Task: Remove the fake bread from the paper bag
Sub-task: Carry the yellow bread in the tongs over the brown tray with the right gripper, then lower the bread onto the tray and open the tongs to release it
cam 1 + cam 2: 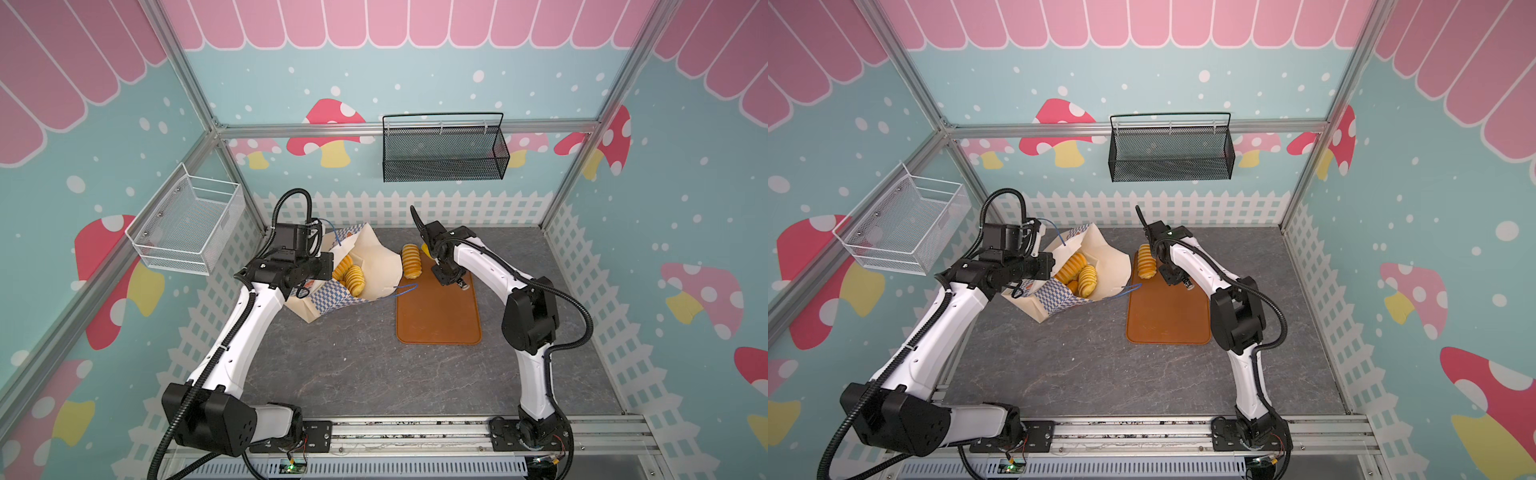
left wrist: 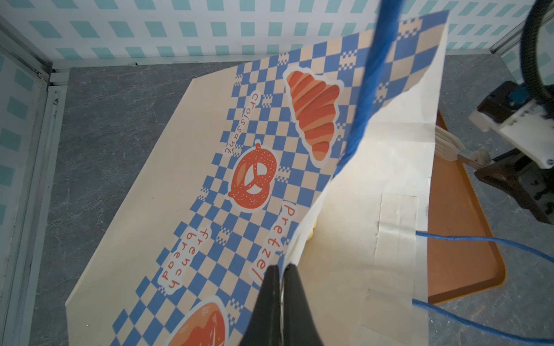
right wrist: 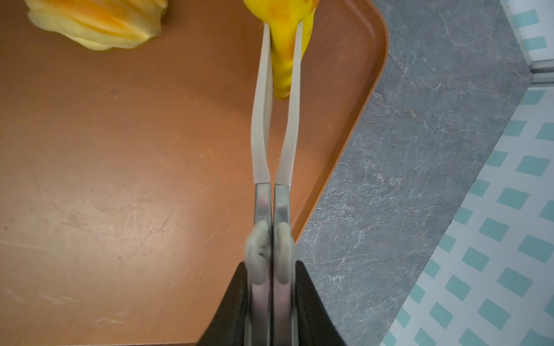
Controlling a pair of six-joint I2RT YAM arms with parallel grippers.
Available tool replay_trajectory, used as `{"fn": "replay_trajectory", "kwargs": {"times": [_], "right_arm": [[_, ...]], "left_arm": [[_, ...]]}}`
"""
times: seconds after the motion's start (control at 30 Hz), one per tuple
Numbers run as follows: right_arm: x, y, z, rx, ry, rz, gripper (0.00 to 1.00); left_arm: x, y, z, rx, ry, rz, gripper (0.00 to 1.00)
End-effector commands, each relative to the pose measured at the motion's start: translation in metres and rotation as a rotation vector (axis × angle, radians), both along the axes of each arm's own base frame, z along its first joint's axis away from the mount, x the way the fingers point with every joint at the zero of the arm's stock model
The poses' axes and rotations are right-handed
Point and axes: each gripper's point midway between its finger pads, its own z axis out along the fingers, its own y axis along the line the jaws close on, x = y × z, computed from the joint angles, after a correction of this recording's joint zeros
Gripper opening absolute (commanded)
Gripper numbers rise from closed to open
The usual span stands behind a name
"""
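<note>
While the cream checkered paper bag [image 2: 186, 179] is pinched by the left pincer [image 2: 281, 268], a yellow pastry [image 3: 283, 60] is nipped in tongs [image 3: 260, 134] squeezed by the right pincer [image 3: 271, 269]. Slippage off its taper is risked.

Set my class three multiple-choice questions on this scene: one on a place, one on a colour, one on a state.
1. The loaf lying outside the bag rests: A on the tray; B atop the bag; C in the tongs.
2. The bag's handles are: A red; B blue; C green.
3. The right end effector is: A open; B shut on the bag; C shut on tongs.
Key: 1A, it sits on the tray's corner; 2B, blue cord shows; 3C, it clamps the tongs.
</note>
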Motion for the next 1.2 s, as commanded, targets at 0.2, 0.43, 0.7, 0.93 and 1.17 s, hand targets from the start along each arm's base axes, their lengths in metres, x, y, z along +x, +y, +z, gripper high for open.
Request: {"fn": "replay_trajectory", "kwargs": {"times": [0.2, 0.43, 0.7, 0.93, 1.17], "right_arm": [[0.002, -0.005, -0.010, -0.053, 0.066, -0.043, 0.21], [0.003, -0.003, -0.016, -0.057, 0.086, -0.034, 0.32], [0.004, 0.001, -0.009, -0.042, 0.073, -0.021, 0.47], [0.005, 0.008, 0.001, -0.005, 0.060, -0.006, 0.49], [-0.001, 0.015, 0.018, 0.033, 0.045, 0.011, 0.52]], "left_arm": [[-0.004, 0.004, -0.006, 0.000, 0.008, -0.007, 0.00], [-0.003, 0.005, -0.007, -0.007, 0.008, -0.008, 0.00], [-0.002, 0.007, -0.009, -0.016, 0.011, -0.003, 0.00], [-0.001, 0.010, -0.011, -0.015, 0.015, 0.002, 0.00], [0.000, 0.010, -0.012, -0.020, 0.017, 0.003, 0.00]]}}
